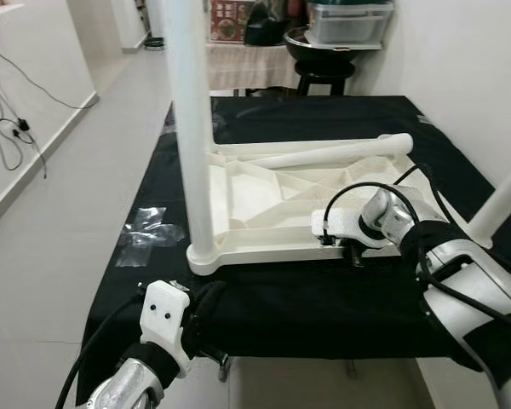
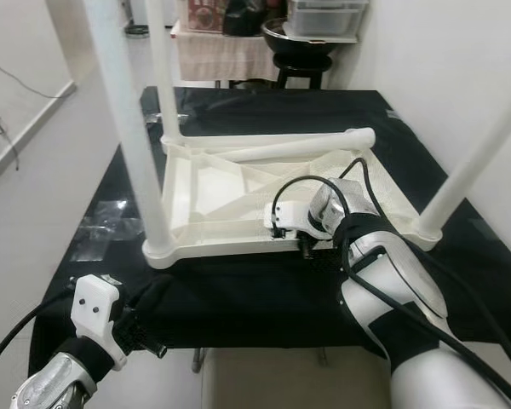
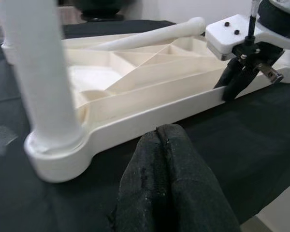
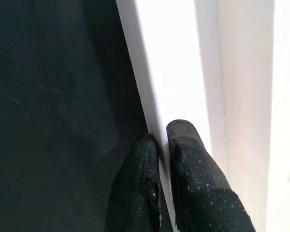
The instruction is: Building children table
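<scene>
Three white legs [image 2: 128,136] already stand upright from the upturned children's table top [image 2: 238,200], which lies ribbed underside up on the black-covered bench [image 2: 264,298], while a fourth leg [image 2: 298,147] rests loose across its far rim at about 12 o'clock. The right gripper [image 4: 162,137] has its jaws pinched narrowly over the top's near rim, one finger outside and one inside, apparently steadying or shifting the piece. The left gripper [image 3: 166,145] hovers with jaws pressed together, holding nothing, just short of the near-left corner socket at about 8 o'clock. Assembly looks close to finished; the next move likely calls for picking up the loose leg and seating it in the remaining corner.
</scene>
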